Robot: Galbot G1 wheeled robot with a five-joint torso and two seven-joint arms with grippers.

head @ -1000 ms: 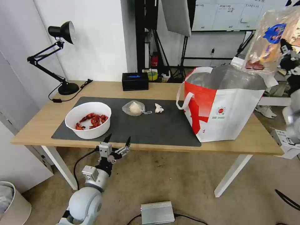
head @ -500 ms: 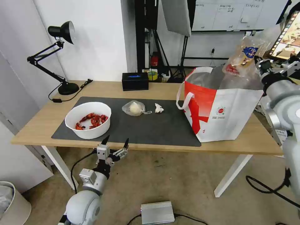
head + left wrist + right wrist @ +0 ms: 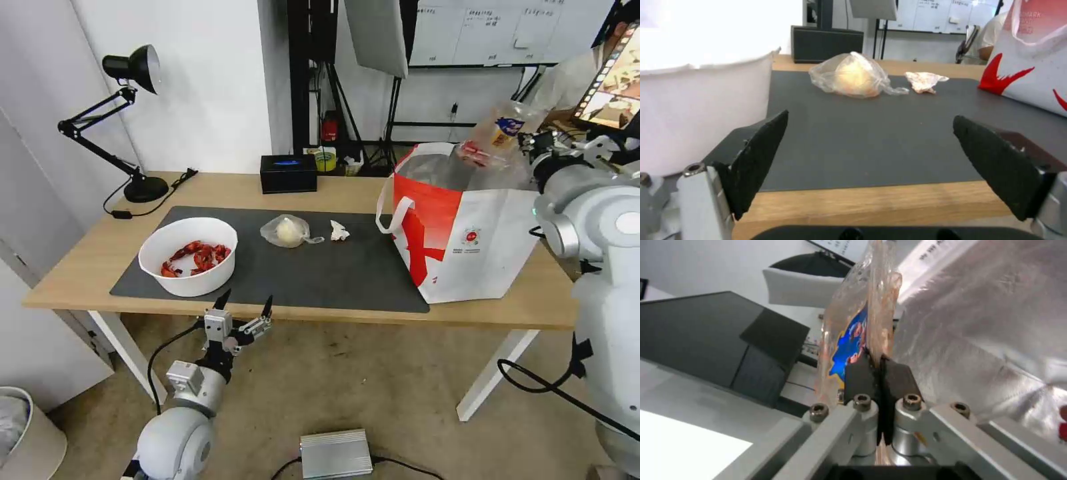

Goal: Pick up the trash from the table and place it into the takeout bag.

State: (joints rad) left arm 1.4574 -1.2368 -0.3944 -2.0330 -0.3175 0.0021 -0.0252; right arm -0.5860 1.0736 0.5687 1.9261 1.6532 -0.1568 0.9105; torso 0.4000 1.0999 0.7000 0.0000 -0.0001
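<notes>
Light wood runs across this surface (image 3: pixel 80 263), a dark grey mat (image 3: pixel 333 277) on top, and we sweep from nine o'clock. Black desk lamp (image 3: pixel 127 113) at the far left corner. White bowl (image 3: pixel 189 255) of red shells sits on the mat's left end. Below the near edge, around seven o'clock, the left gripper (image 3: pixel 244 303) hangs in the air, fingers spread wide with nothing between them. At the mat's centre lies the small clear bag (image 3: pixel 287 231) with its white lump, the crumpled napkin (image 3: pixel 339 231) just beside it toward three o'clock, and the black tissue box (image 3: pixel 288 173) behind them at twelve. On to three o'clock: the takeout bag (image 3: pixel 467 247) stands upright, mouth open, foil lining showing. Above its far rim, the right gripper (image 3: pixel 874 361) is clamped tight on the clear plastic bag (image 3: pixel 490 137), which hangs over the opening.
</notes>
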